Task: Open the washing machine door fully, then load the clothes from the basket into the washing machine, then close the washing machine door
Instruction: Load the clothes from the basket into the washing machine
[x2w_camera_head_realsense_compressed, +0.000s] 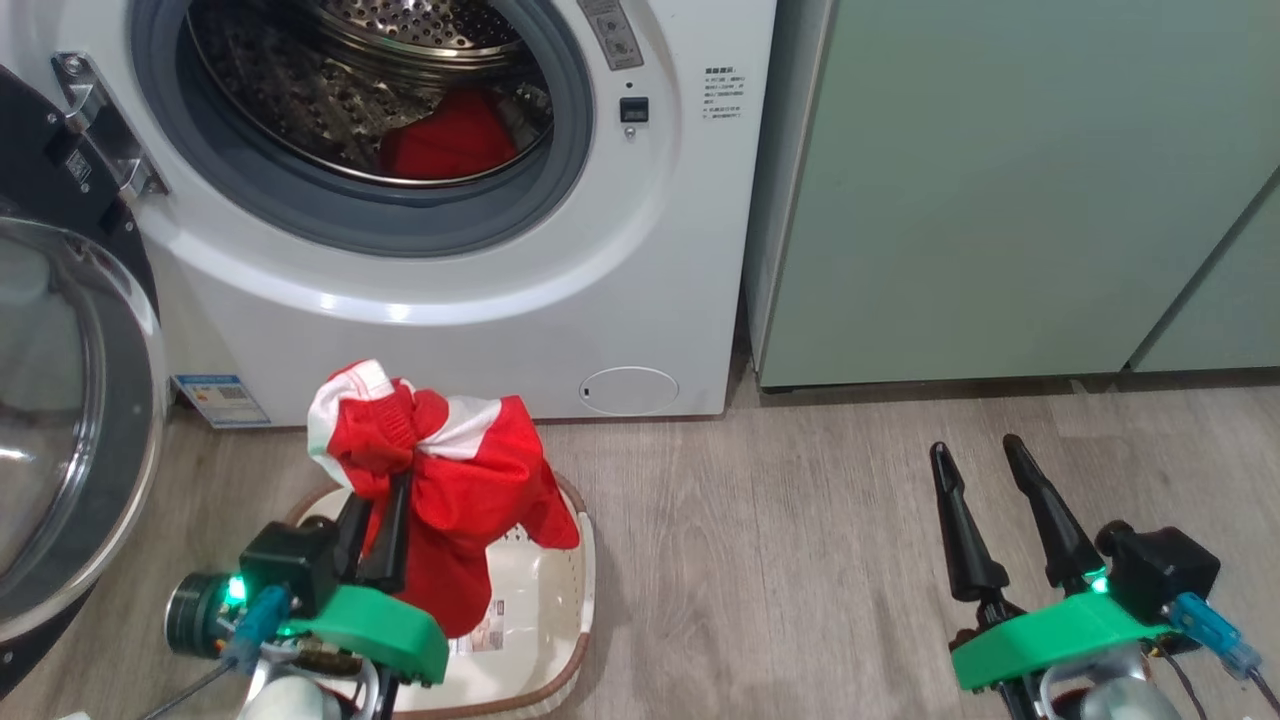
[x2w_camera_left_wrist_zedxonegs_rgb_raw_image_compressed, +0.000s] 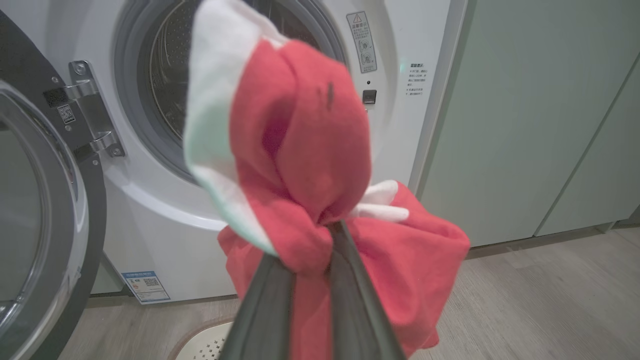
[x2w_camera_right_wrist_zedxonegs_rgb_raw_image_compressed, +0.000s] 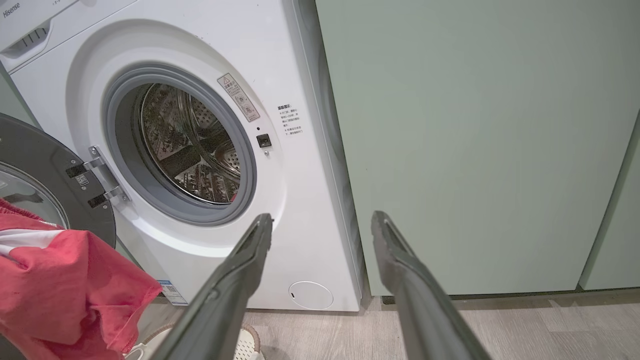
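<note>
Plank flooring (x2w_camera_head_realsense_compressed: 780, 560) is fronting the washing machine (x2w_camera_head_realsense_compressed: 620, 250). You are loading: left gripper (x2w_camera_head_realsense_compressed: 385, 500) clamping the red-and-white garment (x2w_camera_head_realsense_compressed: 480, 480) over the basket (x2w_camera_head_realsense_compressed: 550, 610), right gripper (x2w_camera_head_realsense_compressed: 976, 447) gaping. Lifting into the drum (x2w_camera_head_realsense_compressed: 300, 110) is coming next.

Bright red soft fabric garment (x2w_camera_head_realsense_compressed: 470, 490), banded in white. White front-loading washing machine (x2w_camera_head_realsense_compressed: 640, 300) with grey rubber gasket (x2w_camera_head_realsense_compressed: 380, 225) and perforated silvery steel drum (x2w_camera_head_realsense_compressed: 290, 100). Cream perforated plastic basket (x2w_camera_head_realsense_compressed: 550, 600), brown woven-look edging. Pale green flat cabinets (x2w_camera_head_realsense_compressed: 1000, 180). Grey-brown wood-grain plank floor (x2w_camera_head_realsense_compressed: 780, 540).
</note>
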